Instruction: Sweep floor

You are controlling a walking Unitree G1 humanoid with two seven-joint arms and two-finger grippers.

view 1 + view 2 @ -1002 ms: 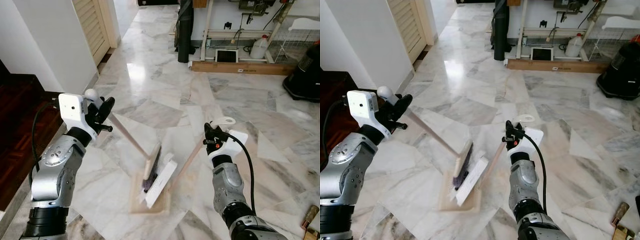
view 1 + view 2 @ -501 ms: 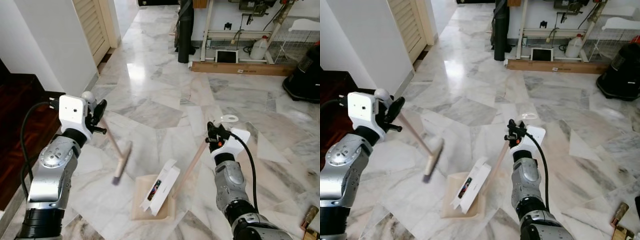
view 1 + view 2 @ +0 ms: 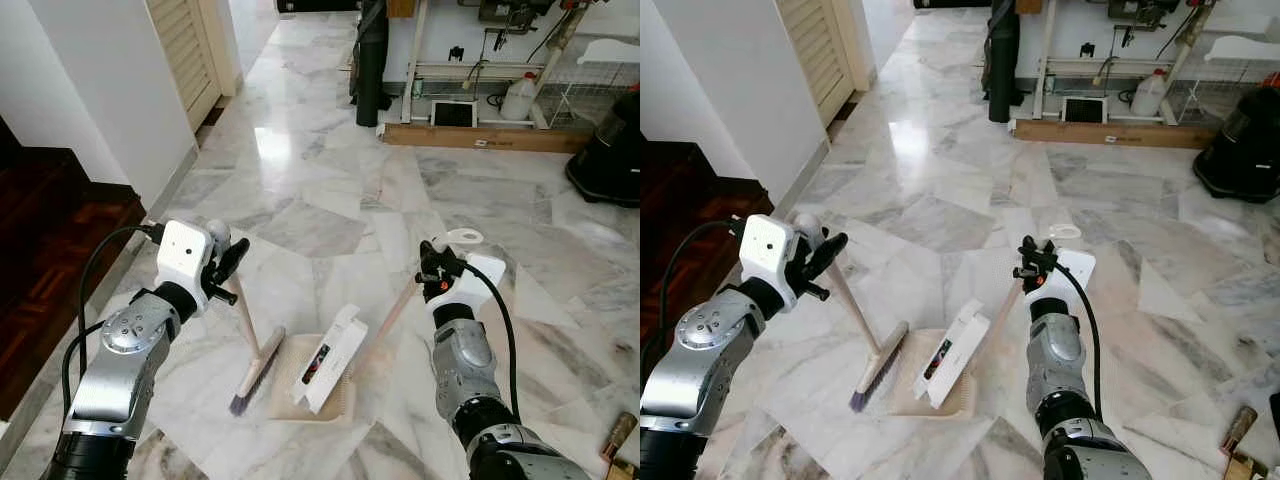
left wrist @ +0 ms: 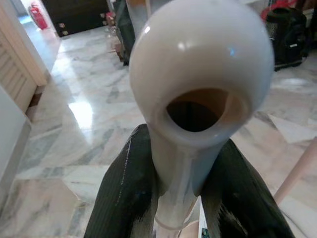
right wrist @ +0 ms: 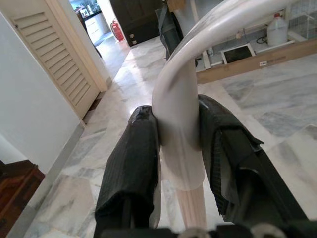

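A white box lay in my dustpan. My left gripper squeezed the broom; my right gripper squeezed the dustpan handle.

You have open marble floor ahead of both arms, bare up to the wooden plank and black bag at the far side. Between the arms the way is blocked low down: the broom leans beside the dustpan, with a white box standing in it. To your left, the white wall and dark wooden step close that side. On the right, floor lies free out to a black appliance.
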